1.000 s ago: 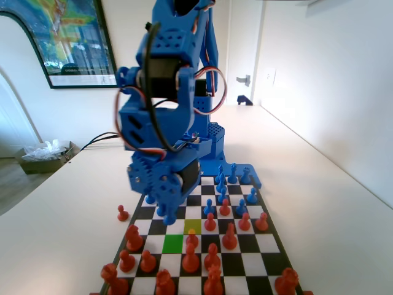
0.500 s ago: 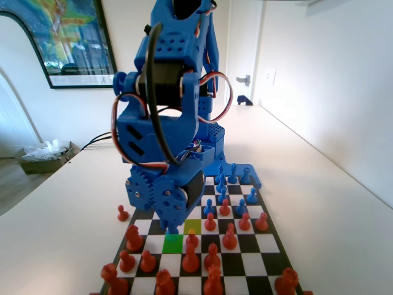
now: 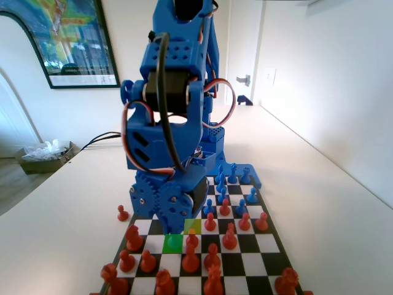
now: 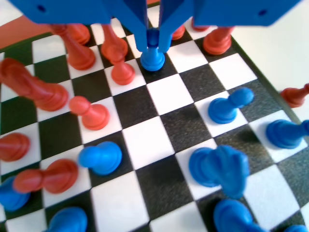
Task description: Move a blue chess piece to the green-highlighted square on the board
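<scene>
On the white table, your flat black-and-white chequered board (image 3: 245, 246) is crowded. The blue two-finger gripper (image 4: 153, 42) is clamped on the small blue plastic pawn (image 4: 153, 57), lowered at the bright green-highlighted square (image 3: 172, 243). You've still to release and lift clear.

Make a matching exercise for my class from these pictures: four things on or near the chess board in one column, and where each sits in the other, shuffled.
Things:
1. blue pawn
2. green-highlighted square
3. lone red-orange pawn
4. yellow-green square

Places:
A. on the table, left of the board in the fixed view
B. between the jaws of the claw
C. diagonally next to the bright green one, farther and to the right in the fixed view
D. just beneath the blue arm's lowest part in the fixed view

Pairs: 1-B, 2-D, 3-A, 4-C
</scene>
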Controlling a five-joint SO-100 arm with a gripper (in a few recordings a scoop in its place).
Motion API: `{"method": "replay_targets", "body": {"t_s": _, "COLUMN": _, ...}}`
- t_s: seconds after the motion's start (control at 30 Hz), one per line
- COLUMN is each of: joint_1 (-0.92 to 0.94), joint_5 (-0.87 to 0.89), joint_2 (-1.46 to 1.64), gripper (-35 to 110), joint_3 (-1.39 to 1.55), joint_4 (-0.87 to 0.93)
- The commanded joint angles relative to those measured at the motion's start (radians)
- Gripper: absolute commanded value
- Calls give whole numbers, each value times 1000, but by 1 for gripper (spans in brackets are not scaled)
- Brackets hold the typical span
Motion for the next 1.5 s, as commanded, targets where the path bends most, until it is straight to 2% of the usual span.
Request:
{"method": "replay_targets", "body": {"t_s": 0.0, "joint_1": 15, "joint_5": -21, "joint_2": 31, "gripper": 1, "joint_3": -3, "joint_4": -3}}
{"method": "replay_targets", "body": {"t_s": 0.73, "joint_1": 11, "joint_5": -9, "joint_2": 58, "gripper": 10, "joint_3": -15, "joint_4": 20}}
{"method": "replay_targets", "body": {"t_s": 1.0, "joint_1": 3, "joint_5": 11, "joint_2": 144, "gripper": 9, "joint_3": -35, "joint_4": 97}}
{"method": "replay_targets", "body": {"t_s": 1.2, "joint_1": -11, "joint_5": 11, "joint_2": 212, "gripper": 4, "joint_3": -77, "joint_4": 192}}
{"method": "replay_targets", "body": {"t_s": 1.47, "joint_1": -21, "joint_5": -52, "joint_2": 339, "gripper": 1, "joint_3": -112, "joint_4": 321}}
